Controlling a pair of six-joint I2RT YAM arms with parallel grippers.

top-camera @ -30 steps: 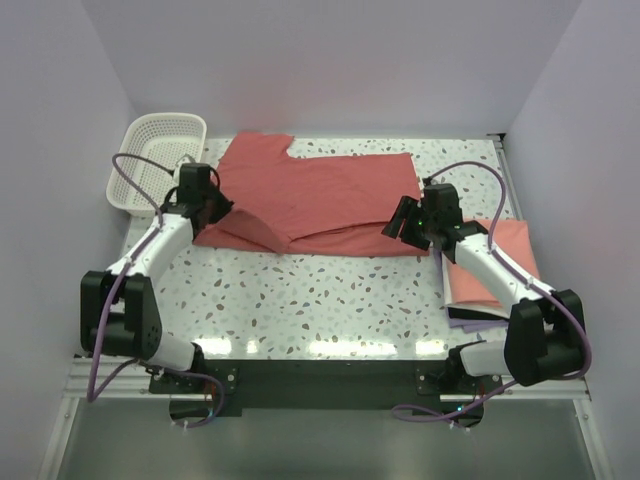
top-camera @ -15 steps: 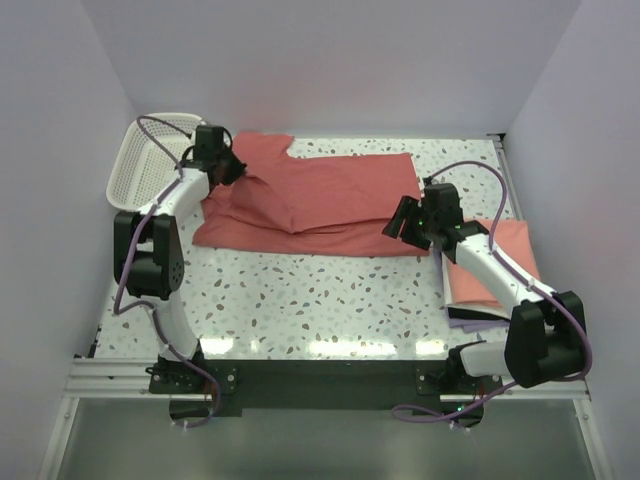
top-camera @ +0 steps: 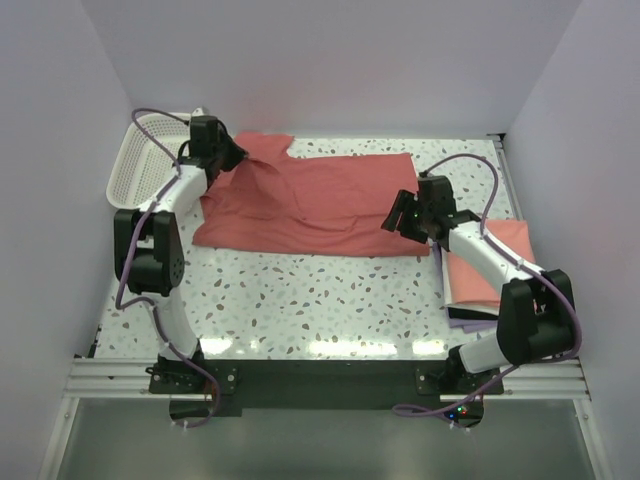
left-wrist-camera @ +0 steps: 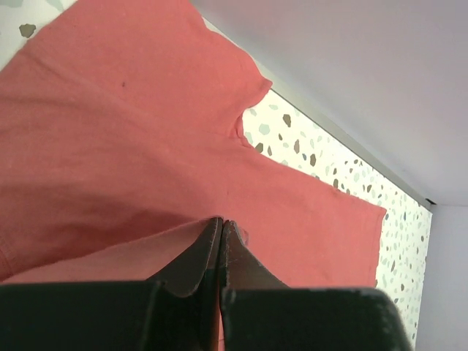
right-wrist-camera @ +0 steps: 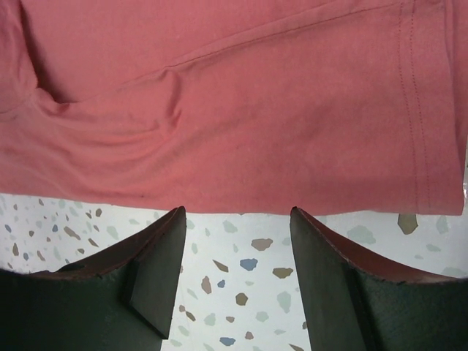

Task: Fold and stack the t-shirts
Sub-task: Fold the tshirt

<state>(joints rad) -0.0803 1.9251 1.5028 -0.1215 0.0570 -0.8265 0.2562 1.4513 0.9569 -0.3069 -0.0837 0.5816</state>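
Note:
A dusty red t-shirt (top-camera: 320, 200) lies spread across the middle of the speckled table. My left gripper (top-camera: 228, 158) is at the shirt's back left corner, shut on a pinch of its cloth, which rises in a ridge toward the jaws. In the left wrist view the gripper (left-wrist-camera: 221, 223) has its jaws pressed together on a fold of the red t-shirt (left-wrist-camera: 146, 124). My right gripper (top-camera: 398, 217) stands open at the shirt's near right edge. In the right wrist view the gripper (right-wrist-camera: 238, 216) is over bare table, the t-shirt's hem (right-wrist-camera: 234, 110) just ahead. A folded salmon pink t-shirt (top-camera: 492, 262) lies at the right.
A white lattice basket (top-camera: 138, 165) stands at the back left corner, partly behind my left arm. The pink shirt rests on darker folded layers (top-camera: 470, 318) near the table's right edge. Walls close in the back and both sides.
My left arm has swung from the shirt's near left side to its back left corner, pulling the folded-over flap with it. My right gripper has shifted slightly toward the shirt, still open.

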